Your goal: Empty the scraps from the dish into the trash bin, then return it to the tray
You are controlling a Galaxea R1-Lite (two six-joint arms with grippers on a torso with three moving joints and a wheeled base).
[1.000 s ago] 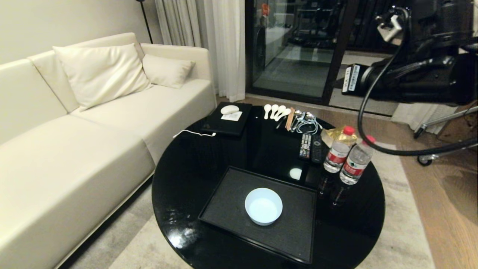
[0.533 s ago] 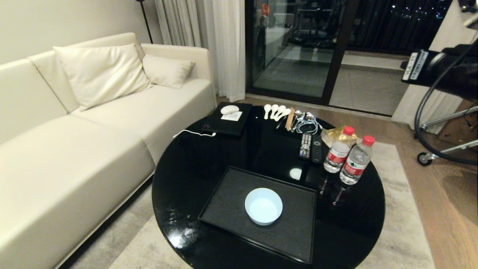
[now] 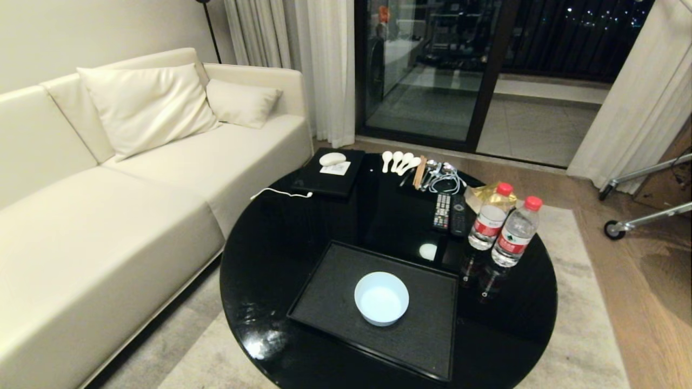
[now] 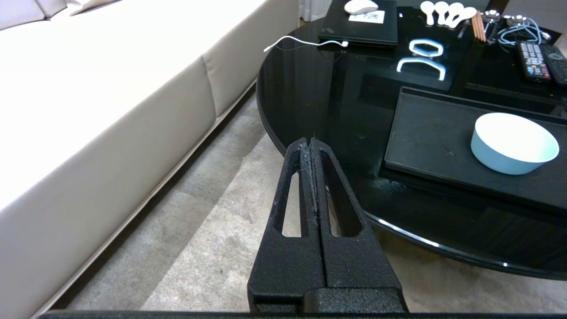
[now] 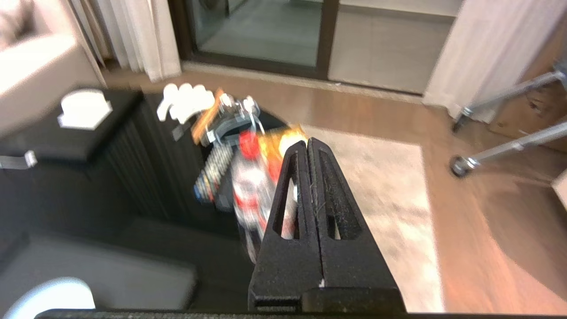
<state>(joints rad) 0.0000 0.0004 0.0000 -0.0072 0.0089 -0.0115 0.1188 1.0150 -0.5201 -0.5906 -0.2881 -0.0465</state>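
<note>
One bowl (image 3: pixel 381 297), pale blue-white, sits upright low and centre in the head view, on the black tray (image 3: pixel 330 292), a bit right of the tray's middle. Inside looks clean, no scraps visible; no trash bin in any view. Judging by that, the emptying and the return look done.

Left gripper (image 4: pixel 311 144) has its jaws pressed together, nothing between them, hanging over the rug (image 4: pixel 199 248) beside the round black table (image 4: pixel 310 110); the bowl shows at the right edge of that view. Right gripper (image 5: pixel 308 144) is also closed and empty, up beside the table's right part, bottles (image 5: pixel 248 186) blurred behind it. Neither arm shows in the head view.

Handling guess: bowl looks glazed ceramic or hard melamine, so stiff, smooth, slippery, chips if dropped; probably light. Best hold is a pinch on the rim wall, one finger inside and one outside, on the side nearest the approaching arm. The textured tray surface should keep it from sliding much.

Two water bottles (image 3: pixel 508 229) stand right of the tray, apart from it; remotes (image 3: pixel 448 212) and spoons (image 3: pixel 399 160) lie further up the frame.
</note>
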